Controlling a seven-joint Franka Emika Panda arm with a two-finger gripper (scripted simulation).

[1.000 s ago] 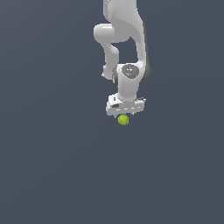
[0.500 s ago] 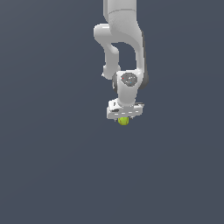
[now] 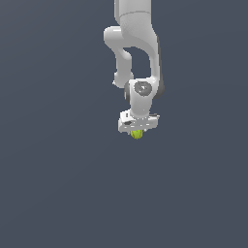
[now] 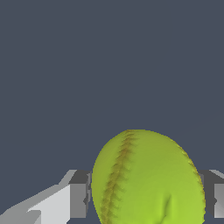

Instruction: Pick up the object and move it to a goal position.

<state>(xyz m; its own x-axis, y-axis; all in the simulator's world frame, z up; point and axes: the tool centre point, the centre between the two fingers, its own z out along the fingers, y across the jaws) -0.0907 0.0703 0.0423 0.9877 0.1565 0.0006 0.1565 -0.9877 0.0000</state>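
Note:
The object, a small yellow-green ball (image 3: 137, 135) with stitched seams, lies on the dark grey floor, directly under the white arm's hand. My gripper (image 3: 137, 131) reaches straight down over it, and only the ball's lower half peeks out below the hand in the exterior view. In the wrist view the ball (image 4: 148, 179) fills the gap between the two fingers (image 4: 78, 197). Both grey pads press against its sides, so my gripper (image 4: 146, 199) is shut on the ball. The ball's underside is hidden.
A plain dark grey floor (image 3: 58, 184) spreads out on all sides of the ball. The white arm (image 3: 135, 43) rises out of the exterior view's upper edge. No other objects or edges show.
The hand came down a little over the ball and then stopped. The ball stayed where it was.

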